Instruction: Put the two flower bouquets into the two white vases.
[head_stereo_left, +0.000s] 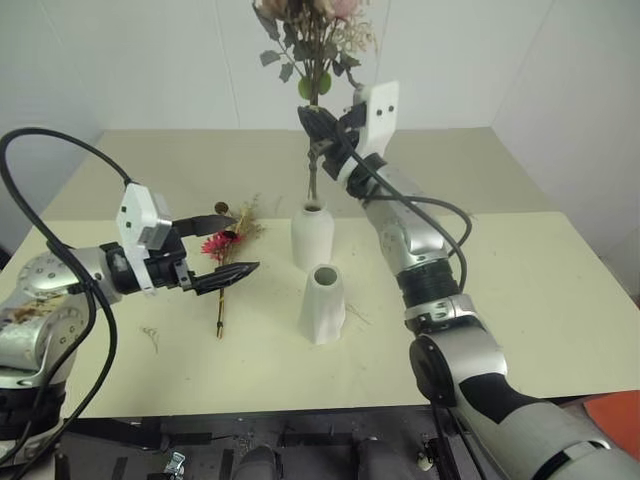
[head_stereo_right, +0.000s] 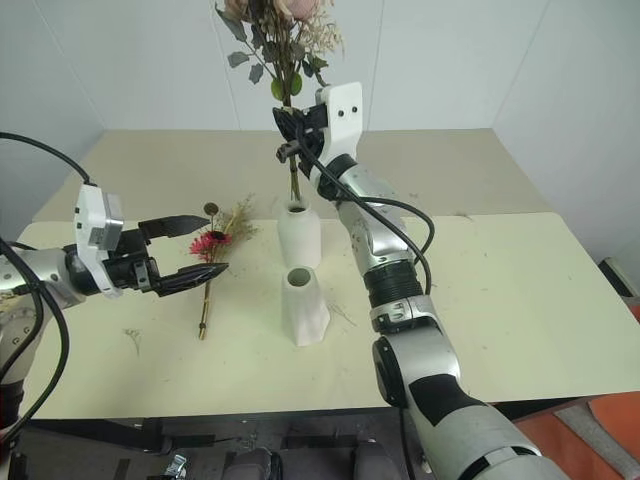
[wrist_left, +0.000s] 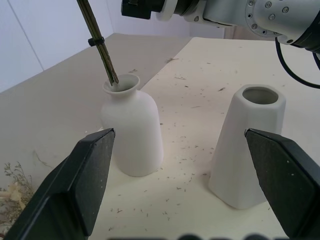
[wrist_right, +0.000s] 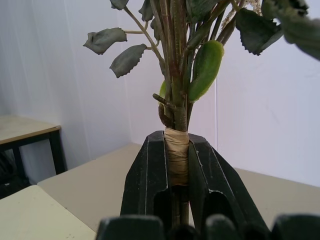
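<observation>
Bench (head_stereo_left: 560, 300): cream, flat, littered with dried plant crumbs.

Right tool (head_stereo_left: 326, 138): raised over mid-bench, clamped on the taped stems of the fuller bouquet (head_stereo_left: 315, 35). Long axis of bouquet near upright, blooms high, stem ends at the mouth of the bottle-shaped vase (head_stereo_left: 313, 238); in the left wrist view, tips just inside the rim, against its left edge. Insertion judged begun, not finished.

Left tool (head_stereo_left: 222, 247): held level, pointing toward the vases, spread to full width, nothing gripped.

Cone-shaped vase (head_stereo_left: 323, 304): upright, empty, just in front of the bottle-shaped vase, apart from it.

Thinner bouquet (head_stereo_left: 228, 262): flat on the bench, on the robot's left of both vases. Long axis running near to far, magenta head and tan grasses at the far end, bare stem toward the robot.

Key relation for the coming move: thinner bouquet directly below and between the left tool's fingers in the eye views, well apart from the right tool. Left arm nearer. Judged requirement: descent straight down, fingers set across the stem.
</observation>
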